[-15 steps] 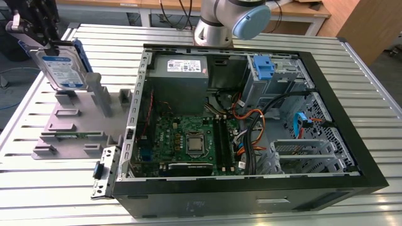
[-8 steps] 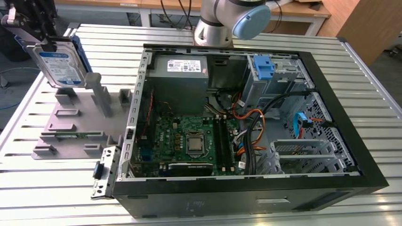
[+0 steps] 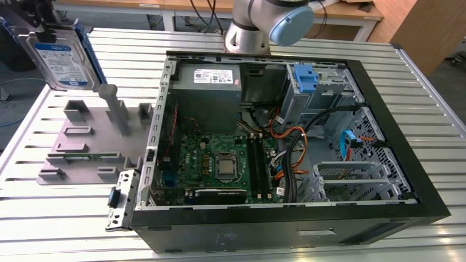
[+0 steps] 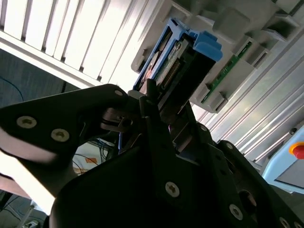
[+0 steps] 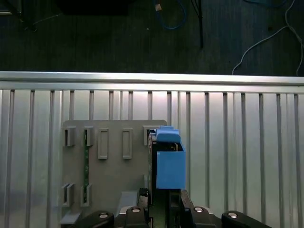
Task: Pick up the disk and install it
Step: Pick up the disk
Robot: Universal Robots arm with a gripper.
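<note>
I see the gripper point(image 3: 49, 24) pinching the disk point(image 3: 64, 61) by its upper edge. The disk hangs upright at 10 o'clock in the exterior view, above the grey stand point(image 3: 87, 142) and well apart from the open computer case point(image 3: 291, 218).

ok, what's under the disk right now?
In the first wrist view the gripper holds the disk over one edge of the grey stand, on the slatted table. What lies directly beneath the disk is covered.
</note>
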